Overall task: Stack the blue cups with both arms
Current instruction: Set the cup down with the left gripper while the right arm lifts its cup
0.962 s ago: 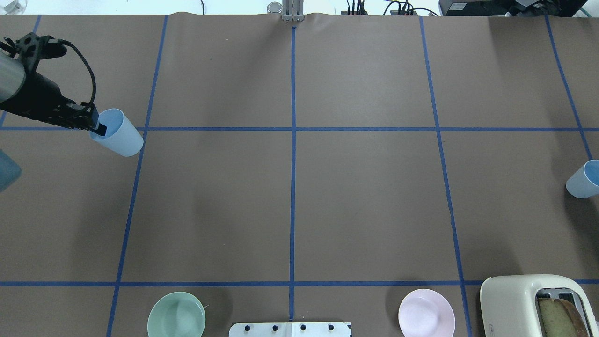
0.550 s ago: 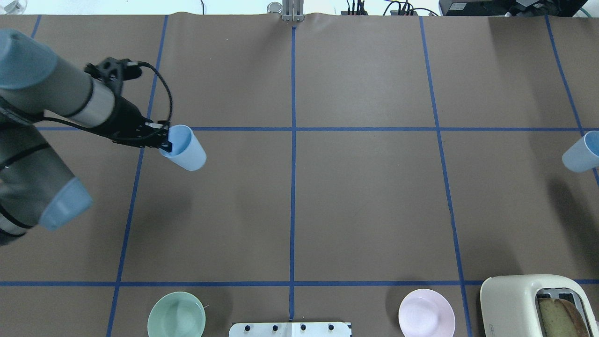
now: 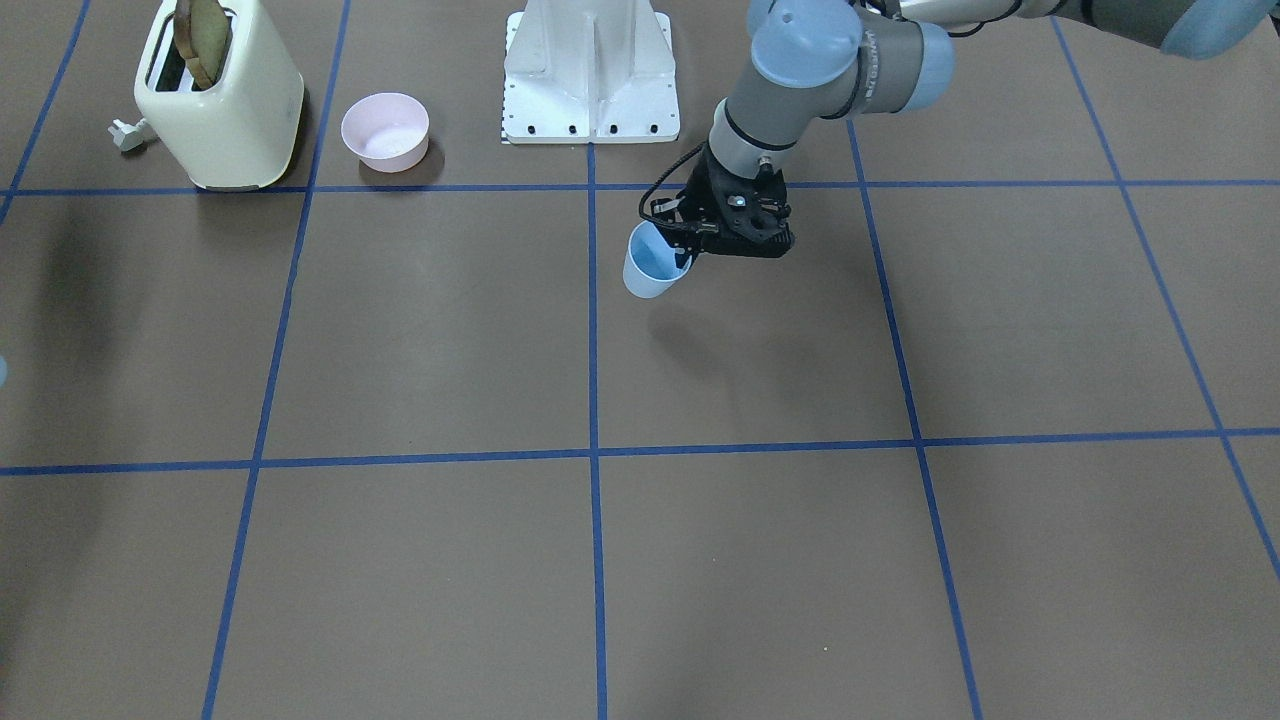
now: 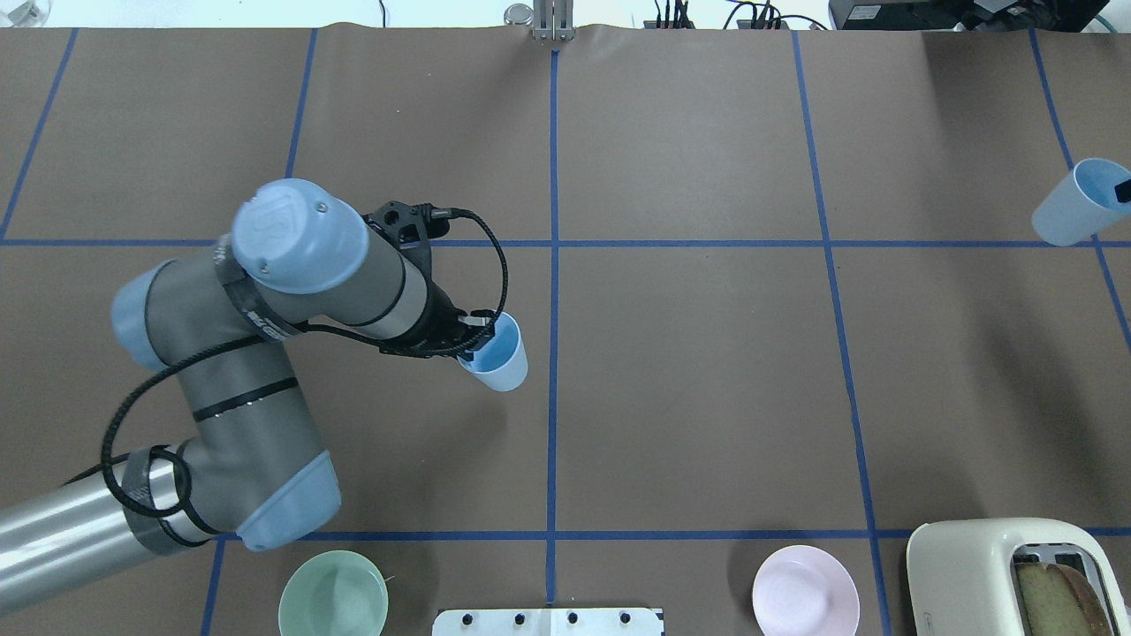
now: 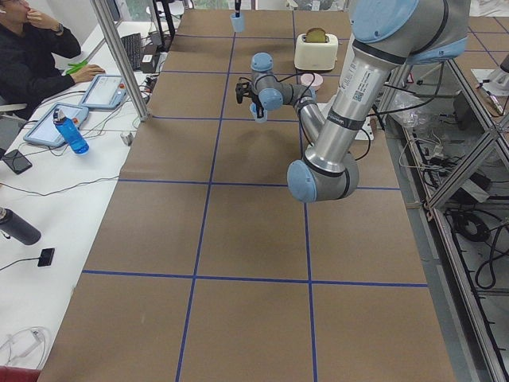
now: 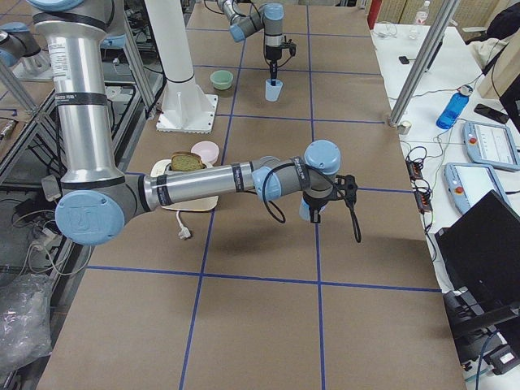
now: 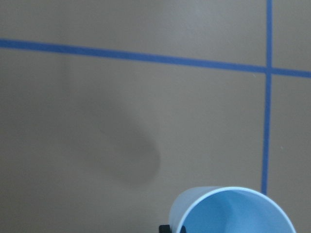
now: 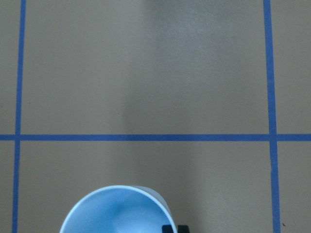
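My left gripper (image 4: 477,334) is shut on the rim of one pale-blue cup (image 4: 498,357) and holds it tilted above the table, just left of the centre tape line. The cup also shows in the front view (image 3: 650,264) and the left wrist view (image 7: 232,212). The second blue cup (image 4: 1072,212) hangs at the far right edge, gripped at its rim by my right gripper (image 4: 1122,189), of which only a black fingertip shows. This cup fills the bottom of the right wrist view (image 8: 116,210). The two cups are far apart.
A green bowl (image 4: 333,594) and a pink bowl (image 4: 805,590) sit near the robot's side of the table. The white base mount (image 4: 548,622) lies between them. A cream toaster (image 4: 1003,570) with bread stands at the near right. Blue tape lines grid the brown table (image 4: 689,389).
My left arm has swung right and toward the robot's side, carrying its cup from the far left to near the centre line. The right cup has moved farther from the robot along the right edge.
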Robot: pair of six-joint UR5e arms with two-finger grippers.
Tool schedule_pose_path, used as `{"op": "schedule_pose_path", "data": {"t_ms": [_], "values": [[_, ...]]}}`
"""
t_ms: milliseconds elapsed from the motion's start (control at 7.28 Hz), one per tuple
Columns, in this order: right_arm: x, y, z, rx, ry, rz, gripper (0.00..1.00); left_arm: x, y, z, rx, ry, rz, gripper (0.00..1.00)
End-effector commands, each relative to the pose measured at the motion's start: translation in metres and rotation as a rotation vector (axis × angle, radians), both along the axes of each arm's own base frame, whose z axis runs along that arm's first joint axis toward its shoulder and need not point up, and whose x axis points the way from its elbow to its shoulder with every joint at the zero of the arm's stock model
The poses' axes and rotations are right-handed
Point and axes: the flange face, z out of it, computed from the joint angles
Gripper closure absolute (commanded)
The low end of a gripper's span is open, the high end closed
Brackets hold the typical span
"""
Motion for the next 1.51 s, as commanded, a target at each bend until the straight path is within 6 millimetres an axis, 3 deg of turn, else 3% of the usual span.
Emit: {"op": "schedule_pose_path", "data": {"t_ms": [0,275,1374], "values": [[-0.011,-0.037,-0.054,-0.018,0.01,-0.005,1.0,0.045,0.019,-0.012,-0.003,-0.023,-0.017,1.0],[-0.015,-0.049,-0.081,-0.008,0.015,-0.008,1.0,0.067,0.013,-0.025,-0.006,-0.031,-0.033,1.0],[-0.014,-0.049,-0.088,0.001,0.018,-0.002,1.0,0.067,0.005,-0.01,0.014,-0.067,-0.071,1.0]]}}
